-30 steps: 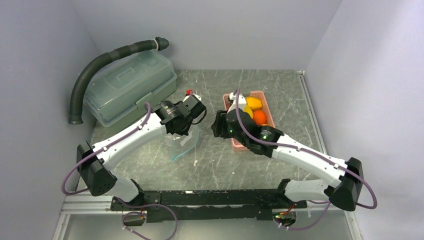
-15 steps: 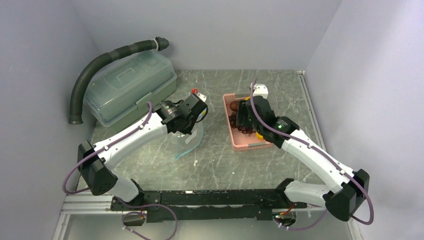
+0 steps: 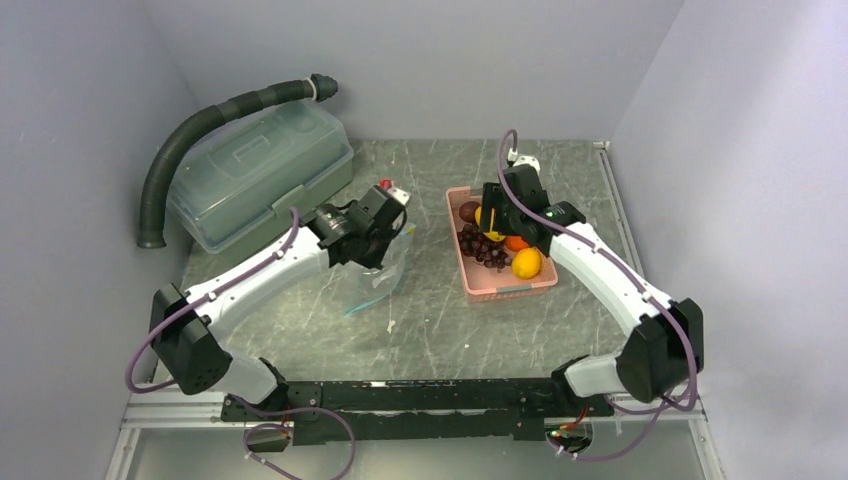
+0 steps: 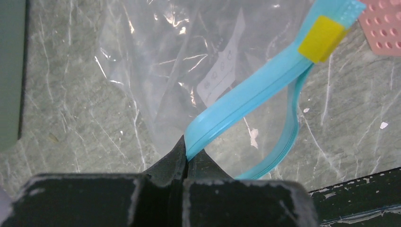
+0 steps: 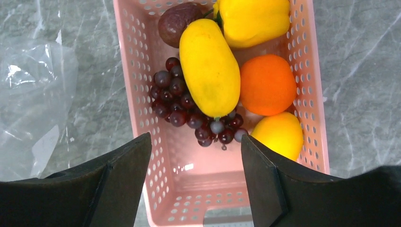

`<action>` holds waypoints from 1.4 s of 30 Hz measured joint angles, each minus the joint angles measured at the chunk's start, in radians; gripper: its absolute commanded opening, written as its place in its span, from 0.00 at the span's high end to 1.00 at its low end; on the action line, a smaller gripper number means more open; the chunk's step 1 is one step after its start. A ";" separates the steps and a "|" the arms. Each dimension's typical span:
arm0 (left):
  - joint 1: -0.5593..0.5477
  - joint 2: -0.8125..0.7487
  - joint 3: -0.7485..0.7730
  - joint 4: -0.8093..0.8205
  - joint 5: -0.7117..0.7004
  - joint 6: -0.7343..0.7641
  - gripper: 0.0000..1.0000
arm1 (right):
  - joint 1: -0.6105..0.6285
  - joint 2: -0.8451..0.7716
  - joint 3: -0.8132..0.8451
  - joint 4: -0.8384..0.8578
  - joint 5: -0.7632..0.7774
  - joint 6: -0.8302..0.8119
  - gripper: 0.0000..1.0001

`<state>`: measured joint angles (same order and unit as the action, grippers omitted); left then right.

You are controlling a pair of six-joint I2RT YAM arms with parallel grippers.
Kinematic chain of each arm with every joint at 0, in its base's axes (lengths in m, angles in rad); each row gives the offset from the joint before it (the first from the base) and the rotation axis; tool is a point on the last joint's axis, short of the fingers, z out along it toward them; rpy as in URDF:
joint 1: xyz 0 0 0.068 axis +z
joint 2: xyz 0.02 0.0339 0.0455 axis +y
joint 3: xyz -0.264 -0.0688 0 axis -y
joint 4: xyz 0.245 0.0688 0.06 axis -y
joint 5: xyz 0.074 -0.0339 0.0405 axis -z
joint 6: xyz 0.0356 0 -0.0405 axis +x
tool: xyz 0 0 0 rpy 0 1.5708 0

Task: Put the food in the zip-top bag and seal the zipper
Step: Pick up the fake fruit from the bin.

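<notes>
— Top view: where's your clear floppy zip-top bag (image 3: 370, 280)?
— On the grey marbled worktop (image 3: 430, 325), left of the pink slotted plastic basket (image 3: 505, 292), under your left tool (image 3: 383, 238).
— Left wrist?
— That tool is clamped on the teal-blue zipper strip (image 4: 246, 97).
— Right wrist?
— Your right tool (image 5: 195, 144) stands apart over the basket; the toy fruits (image 5: 209, 66) lie inside.

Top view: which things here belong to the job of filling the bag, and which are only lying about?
For the job:
- bag, its zipper pinched in the shut left gripper
- grapes, orange, yellow fruits, brown ball, all in the basket
- right gripper, open above the basket

Lying about:
- box
- hose
</notes>
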<state>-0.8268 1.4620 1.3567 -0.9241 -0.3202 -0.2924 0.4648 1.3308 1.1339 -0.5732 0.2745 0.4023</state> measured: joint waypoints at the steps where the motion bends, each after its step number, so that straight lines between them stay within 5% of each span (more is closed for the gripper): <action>1: 0.017 -0.005 -0.011 0.006 0.018 0.002 1.00 | -0.014 0.021 0.010 0.002 -0.014 0.000 0.26; 7: 0.114 -0.051 -0.082 0.049 0.091 0.003 1.00 | -0.079 0.149 0.061 0.029 -0.079 0.002 0.26; 30: 0.111 -0.096 -0.100 0.075 0.079 0.016 1.00 | -0.150 0.423 0.158 0.063 -0.154 -0.008 0.26; 42: 0.111 -0.090 -0.100 0.075 0.077 0.018 1.00 | -0.149 0.441 0.164 0.060 -0.161 -0.013 0.66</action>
<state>-0.7158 1.3720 1.2564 -0.8494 -0.2428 -0.2749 0.3157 1.7721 1.2976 -0.5129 0.1135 0.3893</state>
